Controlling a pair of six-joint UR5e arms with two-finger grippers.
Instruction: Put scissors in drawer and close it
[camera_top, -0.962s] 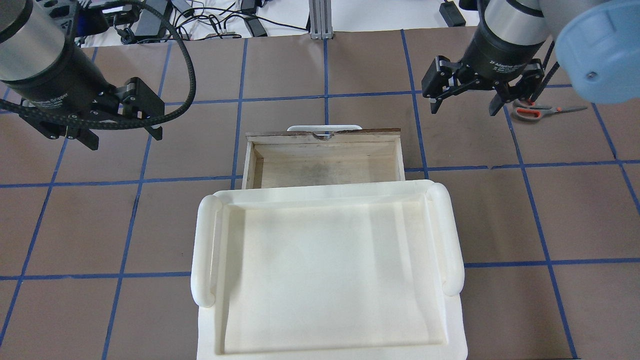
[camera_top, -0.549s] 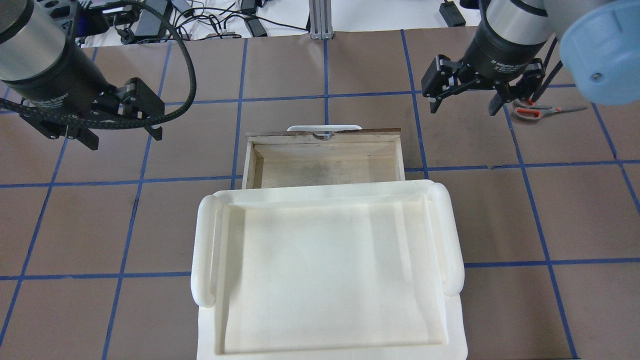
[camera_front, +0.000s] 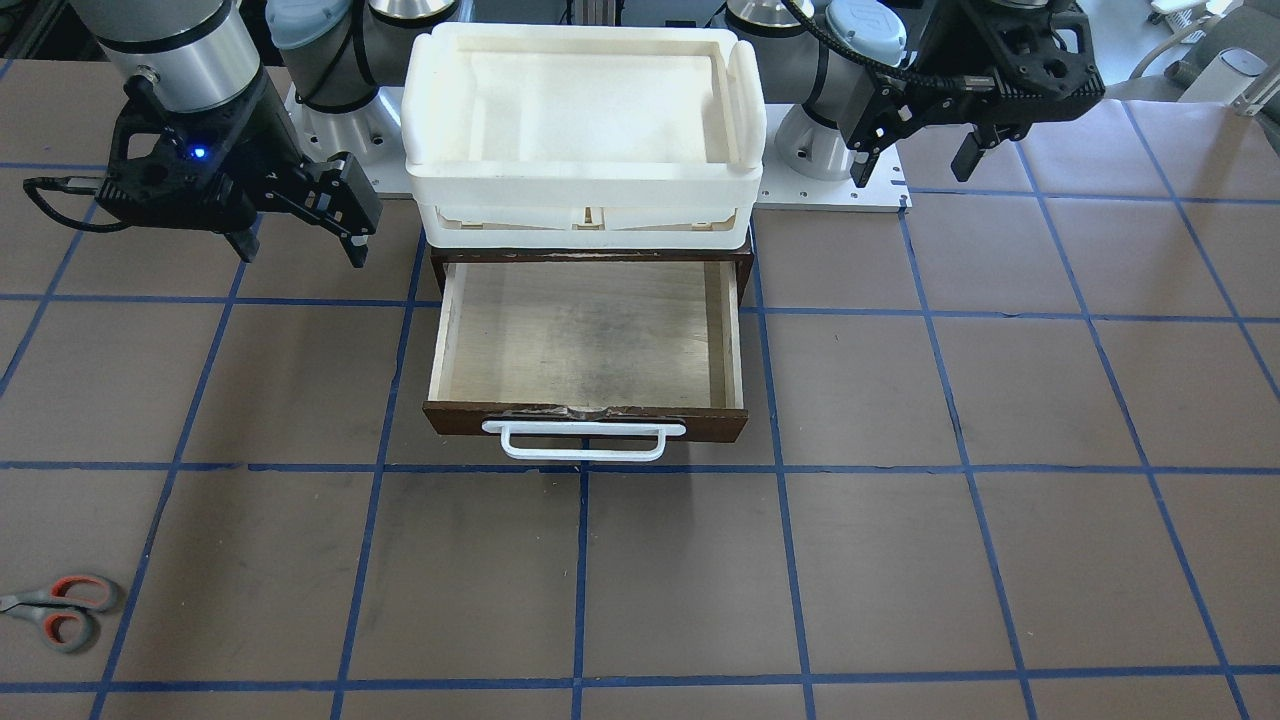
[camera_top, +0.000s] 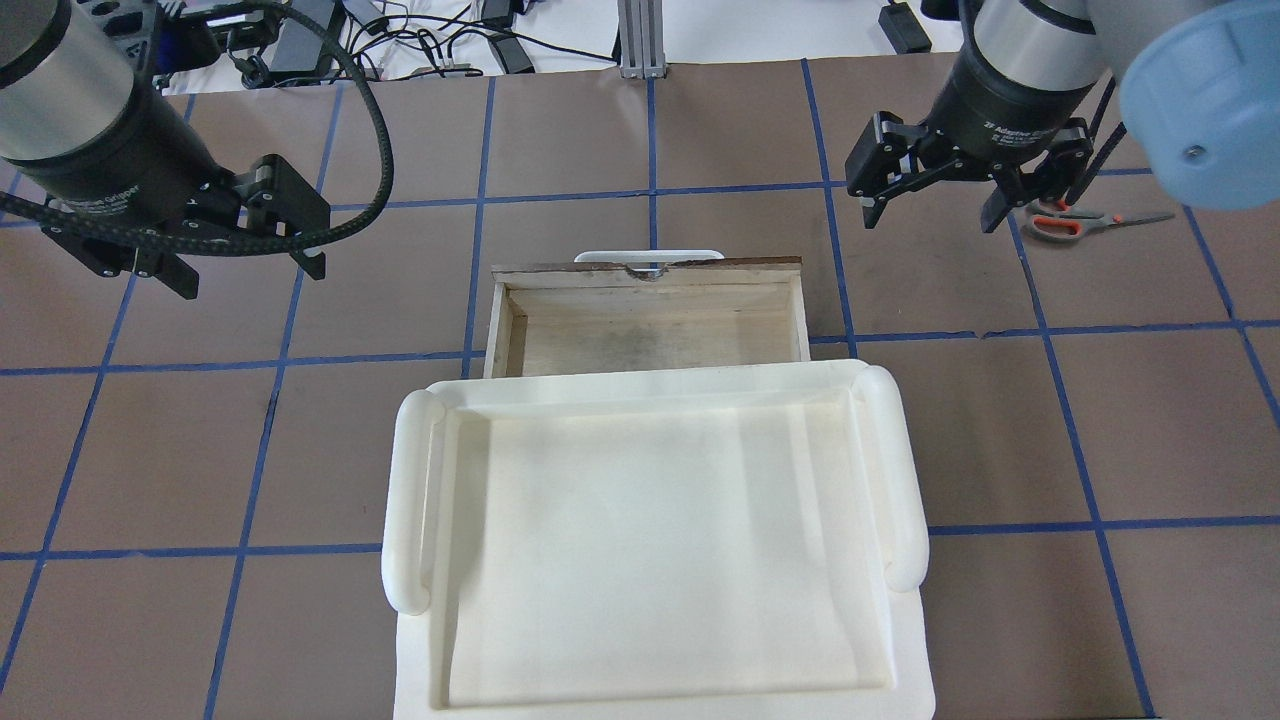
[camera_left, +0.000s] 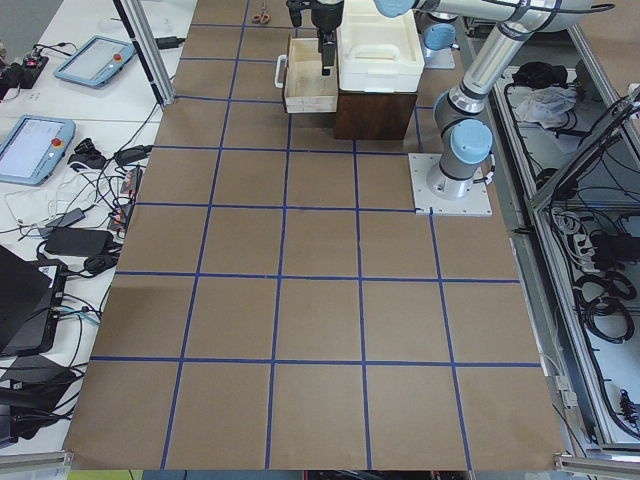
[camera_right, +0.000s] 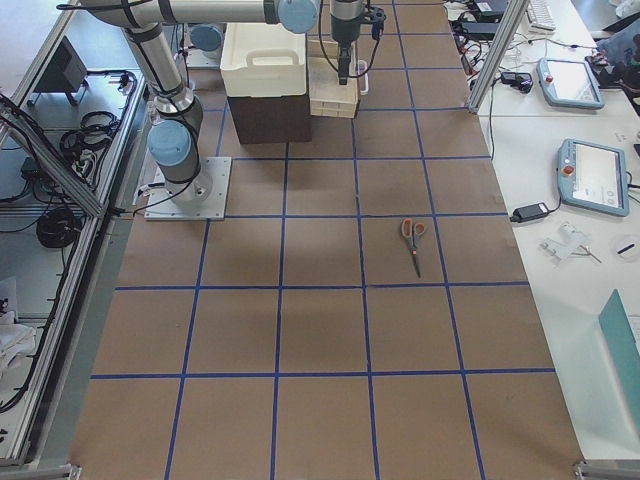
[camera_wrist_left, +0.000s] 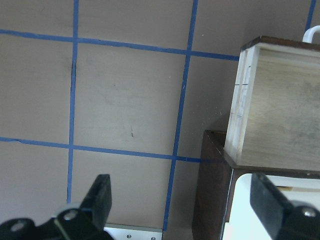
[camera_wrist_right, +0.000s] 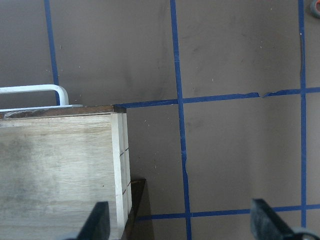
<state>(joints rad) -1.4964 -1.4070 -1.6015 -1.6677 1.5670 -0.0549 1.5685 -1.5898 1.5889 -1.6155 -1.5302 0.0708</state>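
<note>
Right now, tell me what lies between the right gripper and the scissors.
Only bare table crossed by blue tape lines separates the right gripper from the scissors; the front-facing view shows it.

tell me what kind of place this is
Most likely a robotics lab work cell. The left arm and right arm are mounted on a table marked with a blue tape grid, and teach pendants and loose cables lie on the surrounding benches.
</note>
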